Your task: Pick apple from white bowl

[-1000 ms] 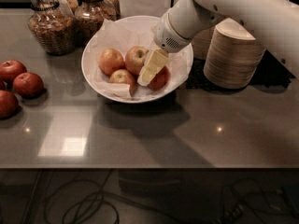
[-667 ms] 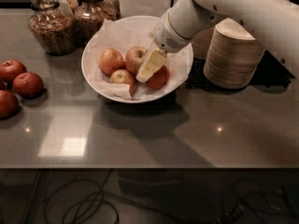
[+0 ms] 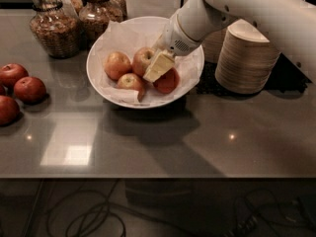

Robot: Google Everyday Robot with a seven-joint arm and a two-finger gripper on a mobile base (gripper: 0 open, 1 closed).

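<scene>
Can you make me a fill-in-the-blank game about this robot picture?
1. The gripper is down in the white bowl, among the ___.
2. The bowl is lined with crinkled white ___.
3. The loose fruits on the table are coloured ___.
Missing words: apples, paper, red.

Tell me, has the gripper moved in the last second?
No. The gripper is at the same spot in the white bowl, right of its centre, no nearer the rim than before.
</scene>
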